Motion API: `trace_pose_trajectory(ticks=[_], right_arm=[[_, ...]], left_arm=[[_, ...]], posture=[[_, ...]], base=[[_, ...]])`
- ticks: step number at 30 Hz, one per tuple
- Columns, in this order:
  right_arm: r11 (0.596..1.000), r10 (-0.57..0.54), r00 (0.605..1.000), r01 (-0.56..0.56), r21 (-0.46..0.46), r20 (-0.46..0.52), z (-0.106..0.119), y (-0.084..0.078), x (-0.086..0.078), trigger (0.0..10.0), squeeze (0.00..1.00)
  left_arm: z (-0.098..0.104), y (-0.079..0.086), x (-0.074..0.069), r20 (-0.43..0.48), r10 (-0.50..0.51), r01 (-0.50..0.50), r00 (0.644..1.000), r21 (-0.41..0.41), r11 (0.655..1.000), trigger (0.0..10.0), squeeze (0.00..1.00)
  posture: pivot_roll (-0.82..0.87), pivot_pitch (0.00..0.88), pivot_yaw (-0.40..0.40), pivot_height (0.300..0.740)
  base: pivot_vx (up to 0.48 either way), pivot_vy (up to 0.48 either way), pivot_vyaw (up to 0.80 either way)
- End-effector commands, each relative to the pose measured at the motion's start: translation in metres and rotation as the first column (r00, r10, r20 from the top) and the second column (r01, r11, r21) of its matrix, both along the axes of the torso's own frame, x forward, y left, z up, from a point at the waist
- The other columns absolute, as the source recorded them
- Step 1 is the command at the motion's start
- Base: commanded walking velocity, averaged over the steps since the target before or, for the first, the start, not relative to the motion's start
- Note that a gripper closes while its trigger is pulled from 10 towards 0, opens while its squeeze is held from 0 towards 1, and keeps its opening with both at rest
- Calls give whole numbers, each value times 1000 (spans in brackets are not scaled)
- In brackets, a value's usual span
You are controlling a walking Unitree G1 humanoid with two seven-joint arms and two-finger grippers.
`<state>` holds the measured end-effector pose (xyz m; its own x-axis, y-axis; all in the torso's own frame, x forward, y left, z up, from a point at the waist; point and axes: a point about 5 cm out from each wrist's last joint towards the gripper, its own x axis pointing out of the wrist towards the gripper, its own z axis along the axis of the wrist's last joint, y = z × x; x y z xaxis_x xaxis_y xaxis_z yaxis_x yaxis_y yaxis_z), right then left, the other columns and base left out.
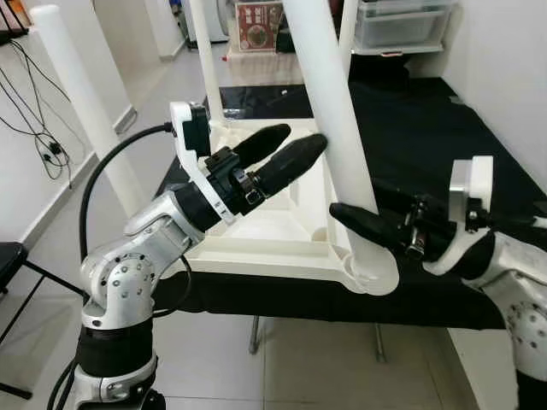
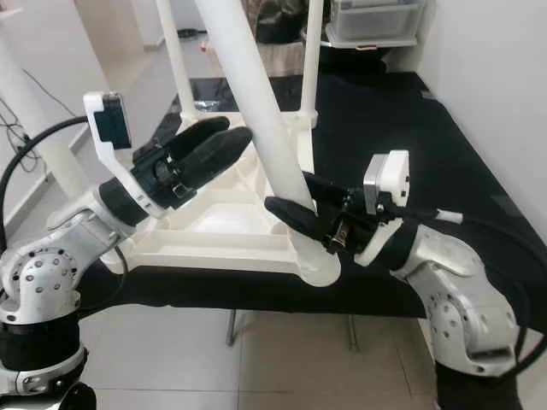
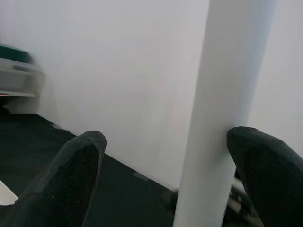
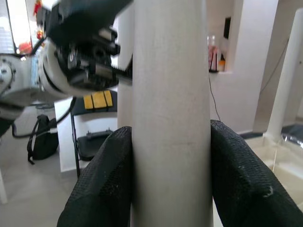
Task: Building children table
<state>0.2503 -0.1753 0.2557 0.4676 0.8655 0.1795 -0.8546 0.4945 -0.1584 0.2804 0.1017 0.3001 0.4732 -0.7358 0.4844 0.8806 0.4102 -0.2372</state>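
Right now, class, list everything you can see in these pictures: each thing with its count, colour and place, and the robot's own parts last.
Tabletop: one, white, upside down on the black cloth.
Table legs: four, white, three standing up from the tabletop's corners; the loose one over the near right corner is the one being handled.
Cloth: one, black, spread under the tabletop.
Storage boxes: clear plastic, stacked at the far end.
Cables: black, by the wall on the left.
Floor: pale tiles.
Left claw: black, open, one finger touching the loose leg.
Right claw: black, shut on the loose leg close to its base.
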Motion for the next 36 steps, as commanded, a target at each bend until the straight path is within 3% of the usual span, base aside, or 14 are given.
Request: trace_pose_trajectory(ticks=[1,8,18,28,30,32,36], right_arm=[[988,143,990,-143,-55,-4,-5,27,-11,10000,0],[975,208,978,-209,-80,-20,-10,47,-15,10000,0],[976,204,979,-204,-78,-9,-8,53,-12,10000,0],[995,104,994,-104,6,25,3,35,-2,10000,0],[996,88,996,-89,22,30,6,31,-1,10000,0],[997,60,998,-61,41,34,9,24,2,10000,0],[998,54,998,-53,-27,31,3,27,2,10000,0]], left_arm=[[7,1,1,-3,-16,16,1000,-10,1000,10000,0],[11,-7,-11,29,-136,135,990,30,990,10000,0],[10,-9,-16,36,-175,172,984,76,982,10000,0],[15,10,-16,61,-154,149,986,88,985,10000,0],[15,14,-19,74,-173,165,982,105,981,10000,0],[14,21,-23,98,-175,156,980,176,972,10000,0],[17,25,-20,114,-143,119,983,195,973,10000,0]], posture=[[-94,45,53,740],[-93,48,50,740],[-92,57,47,740],[-93,62,41,740],[-94,65,41,740],[-95,68,41,740],[-91,64,42,740]], base=[[0,0,0],[0,0,0],[0,0,0],[0,0,0],[0,0,0],[0,0,0],[0,0,0]])
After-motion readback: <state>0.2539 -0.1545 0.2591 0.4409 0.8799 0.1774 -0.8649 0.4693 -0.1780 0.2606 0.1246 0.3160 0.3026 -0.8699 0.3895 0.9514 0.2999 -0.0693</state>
